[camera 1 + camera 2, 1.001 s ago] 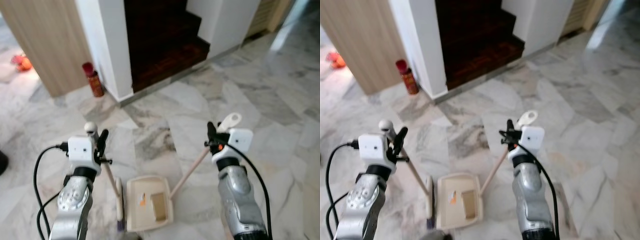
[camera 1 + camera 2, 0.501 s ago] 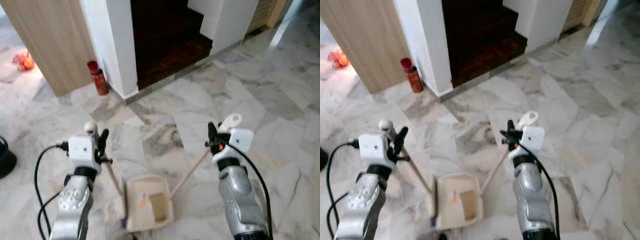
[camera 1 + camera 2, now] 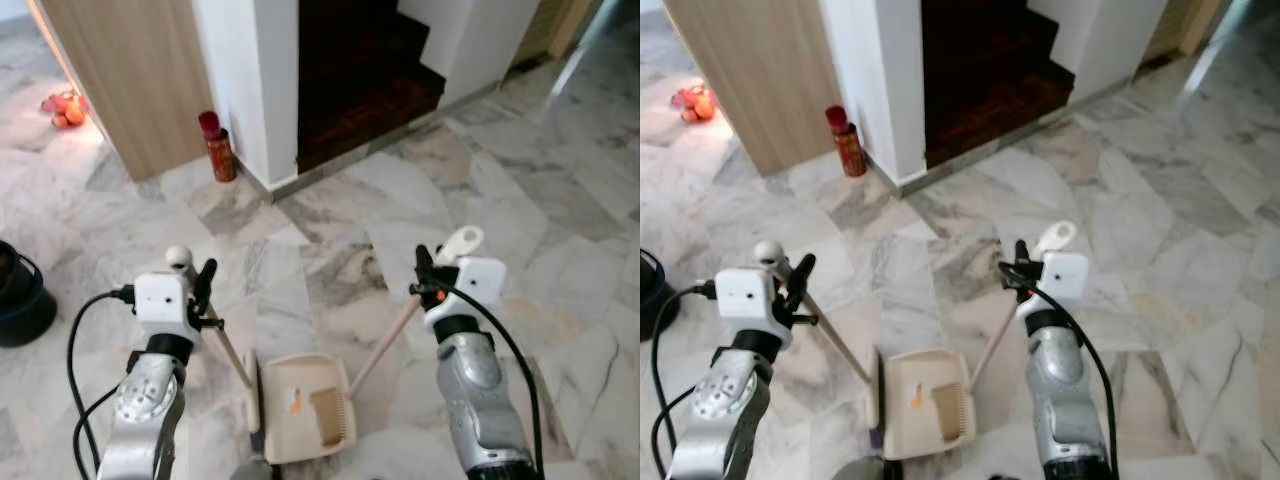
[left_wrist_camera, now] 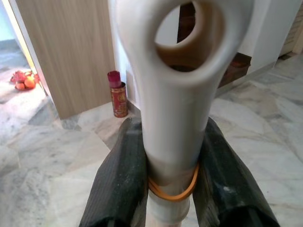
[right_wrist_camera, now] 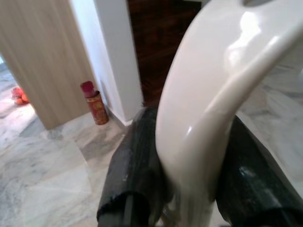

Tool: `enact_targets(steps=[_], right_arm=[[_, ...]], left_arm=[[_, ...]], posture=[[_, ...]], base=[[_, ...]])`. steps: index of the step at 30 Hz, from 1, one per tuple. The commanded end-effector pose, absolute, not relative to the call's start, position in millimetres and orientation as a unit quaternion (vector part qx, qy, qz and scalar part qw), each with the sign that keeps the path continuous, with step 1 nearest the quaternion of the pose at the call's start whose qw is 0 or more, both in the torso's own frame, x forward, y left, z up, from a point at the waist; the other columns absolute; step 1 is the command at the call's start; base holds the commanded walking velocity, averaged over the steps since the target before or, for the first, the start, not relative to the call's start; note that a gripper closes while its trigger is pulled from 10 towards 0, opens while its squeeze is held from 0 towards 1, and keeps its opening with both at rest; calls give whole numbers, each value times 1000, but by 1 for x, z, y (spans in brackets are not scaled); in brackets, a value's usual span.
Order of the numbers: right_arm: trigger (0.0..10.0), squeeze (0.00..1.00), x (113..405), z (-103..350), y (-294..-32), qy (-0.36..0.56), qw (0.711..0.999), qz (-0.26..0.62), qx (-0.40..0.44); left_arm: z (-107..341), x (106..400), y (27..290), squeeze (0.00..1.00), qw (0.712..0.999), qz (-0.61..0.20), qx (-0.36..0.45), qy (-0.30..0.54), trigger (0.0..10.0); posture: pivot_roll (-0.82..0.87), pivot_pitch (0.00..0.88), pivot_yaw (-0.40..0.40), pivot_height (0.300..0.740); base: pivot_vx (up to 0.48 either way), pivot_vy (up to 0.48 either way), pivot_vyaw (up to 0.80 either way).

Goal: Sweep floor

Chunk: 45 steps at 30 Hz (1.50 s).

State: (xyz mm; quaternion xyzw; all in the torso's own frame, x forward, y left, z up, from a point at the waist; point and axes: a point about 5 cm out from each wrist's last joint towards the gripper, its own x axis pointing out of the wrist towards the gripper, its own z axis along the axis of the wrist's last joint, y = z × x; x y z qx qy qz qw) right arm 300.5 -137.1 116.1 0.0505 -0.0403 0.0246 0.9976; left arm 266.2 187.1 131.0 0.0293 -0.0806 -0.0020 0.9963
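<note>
My left gripper [image 3: 205, 283] is shut on the pale handle of a broom [image 3: 228, 350], whose brush head [image 3: 251, 398] rests on the marble floor. In the left wrist view both black fingers [image 4: 120, 182] press the white handle end [image 4: 175, 94] with its hanging hole. My right gripper [image 3: 421, 272] is shut on the long handle [image 3: 385, 343] of a cream dustpan [image 3: 305, 405], which lies flat on the floor between my arms. An orange scrap [image 3: 293, 400] and a brown piece [image 3: 328, 428] lie in the pan. In the right wrist view the dustpan handle's curved top [image 5: 213, 90] sits between the fingers.
Ahead stand a white pillar [image 3: 255, 80], a dark wooden step recess [image 3: 360, 70] and a wood panel [image 3: 140, 70]. A red can [image 3: 216, 147] stands at the pillar's foot. A dark bin [image 3: 18, 295] sits on the left; orange items [image 3: 62, 105] lie far left.
The camera has shifted, so the wall and red can sit further right and the dark bin has come into view on the left. Both grippers keep their hold unchanged.
</note>
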Motion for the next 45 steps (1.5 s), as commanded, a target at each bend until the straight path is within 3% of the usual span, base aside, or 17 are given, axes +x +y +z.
enact_targets(steps=[1,45], right_arm=[[10000,0,301,124,-140,-59,996,22,63],[10000,0,302,125,-141,-57,996,19,70]], left_arm=[[140,265,186,0,994,-3,38,-101,10000],[140,265,186,0,994,-3,38,-100,10000]], posture=[[176,167,-20,740],[180,168,-18,740]], base=[[0,296,0],[0,293,0]])
